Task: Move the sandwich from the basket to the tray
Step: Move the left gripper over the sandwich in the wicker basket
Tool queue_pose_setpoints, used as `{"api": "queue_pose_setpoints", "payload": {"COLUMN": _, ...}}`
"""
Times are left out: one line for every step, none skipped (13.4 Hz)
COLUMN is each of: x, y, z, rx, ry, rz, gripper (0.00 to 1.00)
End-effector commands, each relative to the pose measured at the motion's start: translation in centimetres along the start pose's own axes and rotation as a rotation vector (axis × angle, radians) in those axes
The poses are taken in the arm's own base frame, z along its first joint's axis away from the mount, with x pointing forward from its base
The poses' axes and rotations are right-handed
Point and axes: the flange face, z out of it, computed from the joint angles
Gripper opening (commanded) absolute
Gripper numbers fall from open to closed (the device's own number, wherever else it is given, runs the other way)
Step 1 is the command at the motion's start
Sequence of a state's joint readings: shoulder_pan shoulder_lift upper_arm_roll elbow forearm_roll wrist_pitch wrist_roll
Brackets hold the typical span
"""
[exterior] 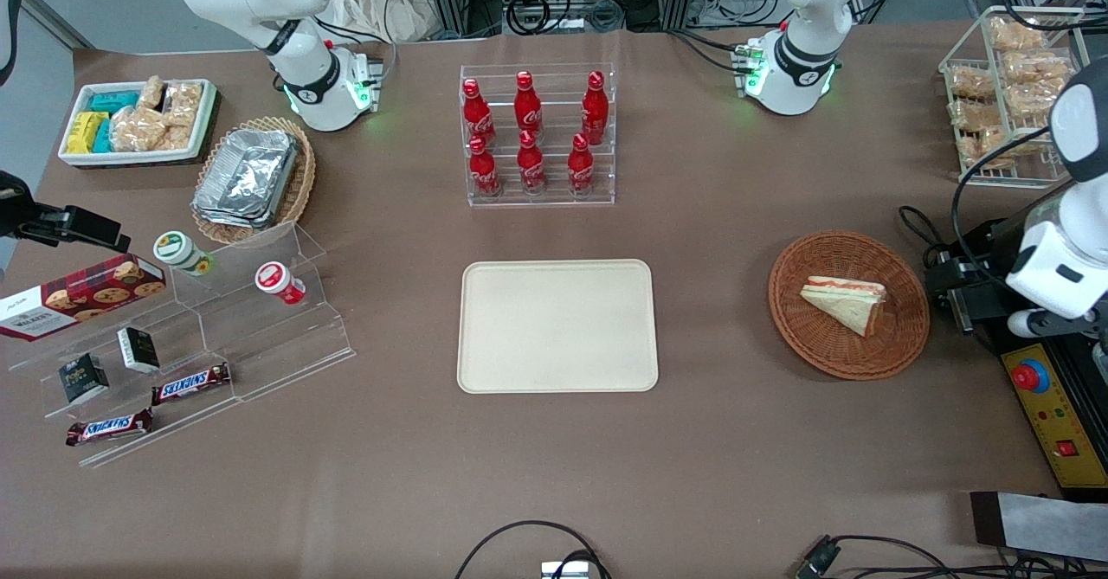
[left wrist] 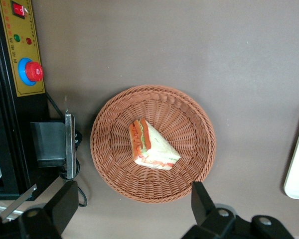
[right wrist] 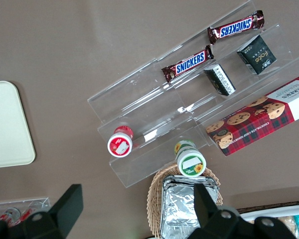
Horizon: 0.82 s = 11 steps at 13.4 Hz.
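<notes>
Left wrist view: hand [left wrist: 132, 204] hovers spread above sandwich [left wrist: 150, 147] in basket [left wrist: 194, 119], seemingly high; next, descend and pinch.

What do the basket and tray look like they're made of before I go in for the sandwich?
Basket: woven wicker, reddish-brown, visible weave. Tray: likely matte cream plastic, smooth with a low rim. Sandwich: white bread, maybe a replica. Gripper hovers above the basket, open.

We hold our white working left arm raised at its own end of the surface, wrist bent over. Our black two-fingered hand [left wrist: 132, 209] points straight down, its fingers [left wrist: 65, 204] spread wide apart and gripping nothing.
</notes>
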<state>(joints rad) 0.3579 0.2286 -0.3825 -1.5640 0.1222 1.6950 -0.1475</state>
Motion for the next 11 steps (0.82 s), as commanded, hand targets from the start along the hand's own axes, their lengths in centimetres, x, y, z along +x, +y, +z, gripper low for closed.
{"api": "queue_pose_setpoints", "payload": {"x": 0.6, "y": 0.1, "z": -0.1, "rx": -0.020, "ry": -0.032, "rz": -0.017, "gripper": 1.00}}
{"api": "queue_pose_setpoints", "payload": {"x": 0.6, "y": 0.1, "z": -0.2, "rx": -0.021, "ry": -0.029, "rz": -0.034, "gripper": 1.00}}
{"api": "queue_pose_setpoints", "payload": {"x": 0.6, "y": 0.2, "z": -0.2, "rx": -0.021, "ry": -0.030, "rz": -0.035, "gripper": 1.00}}
{"api": "queue_pose_setpoints", "payload": {"x": 0.5, "y": 0.4, "z": 0.8, "rx": -0.018, "ry": -0.054, "rz": -0.033, "gripper": 1.00}}
{"api": "queue_pose_setpoints", "payload": {"x": -0.1, "y": 0.8, "z": 3.1, "rx": -0.002, "ry": -0.117, "rz": -0.049, "gripper": 1.00}}
{"api": "queue_pose_setpoints", "payload": {"x": -0.5, "y": 1.2, "z": 5.0, "rx": 0.007, "ry": -0.145, "rz": -0.137, "gripper": 1.00}}
{"api": "queue_pose_setpoints", "payload": {"x": -0.5, "y": 1.3, "z": 6.2, "rx": 0.017, "ry": -0.146, "rz": -0.254, "gripper": 1.00}}
{"api": "queue_pose_setpoints", "payload": {"x": -0.9, "y": 1.6, "z": 7.7, "rx": 0.028, "ry": -0.157, "rz": -0.317, "gripper": 1.00}}
{"api": "queue_pose_setpoints", "payload": {"x": -1.3, "y": 1.7, "z": 8.9, "rx": 0.031, "ry": -0.144, "rz": -0.348, "gripper": 1.00}}
{"api": "queue_pose_setpoints", "payload": {"x": -1.9, "y": 1.7, "z": 10.7, "rx": 0.026, "ry": -0.121, "rz": -0.374, "gripper": 1.00}}
{"api": "queue_pose_setpoints", "payload": {"x": -2.4, "y": 1.7, "z": 12.6, "rx": 0.020, "ry": -0.091, "rz": -0.438, "gripper": 1.00}}
